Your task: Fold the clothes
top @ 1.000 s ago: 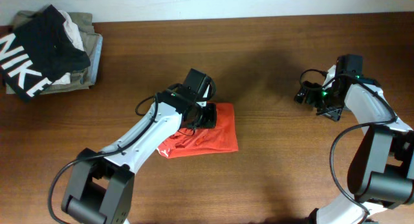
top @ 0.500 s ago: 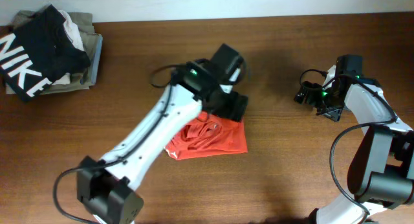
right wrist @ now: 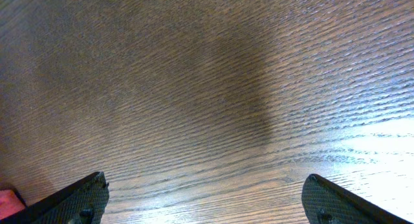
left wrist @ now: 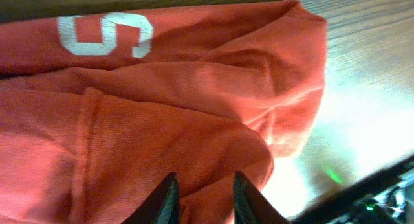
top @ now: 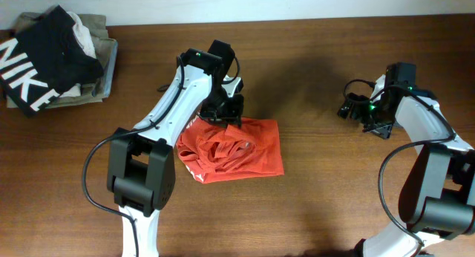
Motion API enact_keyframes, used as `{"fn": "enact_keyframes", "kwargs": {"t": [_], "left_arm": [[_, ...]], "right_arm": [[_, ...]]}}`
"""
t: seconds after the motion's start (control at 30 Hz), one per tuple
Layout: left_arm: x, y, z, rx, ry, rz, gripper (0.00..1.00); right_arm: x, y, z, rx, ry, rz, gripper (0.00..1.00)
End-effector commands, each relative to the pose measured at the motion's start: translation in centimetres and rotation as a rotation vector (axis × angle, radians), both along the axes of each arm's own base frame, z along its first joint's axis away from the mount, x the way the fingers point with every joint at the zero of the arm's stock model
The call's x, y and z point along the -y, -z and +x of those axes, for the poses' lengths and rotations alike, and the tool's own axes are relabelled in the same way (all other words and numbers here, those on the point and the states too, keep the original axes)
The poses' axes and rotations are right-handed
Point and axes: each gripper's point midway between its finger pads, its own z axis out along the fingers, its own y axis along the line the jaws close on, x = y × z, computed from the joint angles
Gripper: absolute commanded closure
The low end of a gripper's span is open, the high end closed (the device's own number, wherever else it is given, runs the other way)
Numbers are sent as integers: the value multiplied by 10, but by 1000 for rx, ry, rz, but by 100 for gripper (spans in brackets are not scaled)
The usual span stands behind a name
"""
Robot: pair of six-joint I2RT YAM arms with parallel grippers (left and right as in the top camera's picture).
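Note:
The red-orange T-shirt (top: 241, 149) lies crumpled in a rough square at the table's middle. In the left wrist view the T-shirt (left wrist: 162, 101) fills the frame, with a white letter S (left wrist: 103, 35) at the top left. My left gripper (top: 223, 112) is at the shirt's back edge. Its fingers (left wrist: 204, 188) stand close together with a fold of the red cloth pinched between them. My right gripper (top: 350, 107) is far to the right of the shirt, wide open (right wrist: 207, 198) over bare wood and holding nothing.
A black garment with white NIKE letters (top: 44, 56) lies on folded khaki garments (top: 100, 45) at the back left corner. The table's back edge runs just behind that pile. A sliver of red cloth (right wrist: 6, 199) shows at the right wrist view's lower left.
My left arm swung right, then came back to the shirt's back edge. The shirt shifted right and spread wider. The right arm has not moved.

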Motion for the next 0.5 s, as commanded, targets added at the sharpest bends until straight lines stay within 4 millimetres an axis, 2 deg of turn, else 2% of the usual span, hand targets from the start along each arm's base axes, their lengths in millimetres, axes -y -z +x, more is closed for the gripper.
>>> {"fn": "enact_keyframes", "kwargs": {"t": [0.0, 0.03, 0.07, 0.17, 0.23, 0.3, 0.4, 0.43, 0.47], "left_arm": [[10, -4, -3, -22, 7, -59, 83], [10, -4, -2, -18, 7, -61, 96], [15, -4, 5, 2, -27, -75, 100], [36, -10, 30, 85, -87, -153, 100], [65, -11, 51, 159, -132, -214, 100], [88, -6, 55, 186, -127, -247, 100], [136, 1, 49, 232, -86, -304, 100], [149, 8, 43, 219, -83, -307, 99], [156, 25, 36, 205, -68, -280, 87]], "right_arm": [[3, -11, 5, 29, 11, -14, 1], [4, -11, 5, 29, 11, -14, 1], [4, -11, 5, 29, 11, -14, 1], [4, -11, 5, 29, 11, -14, 1], [4, -11, 5, 29, 11, -14, 1], [4, -11, 5, 29, 11, -14, 2], [4, -11, 5, 29, 11, -14, 1], [4, -11, 5, 29, 11, -14, 1], [4, -11, 5, 29, 11, -14, 1]]}}
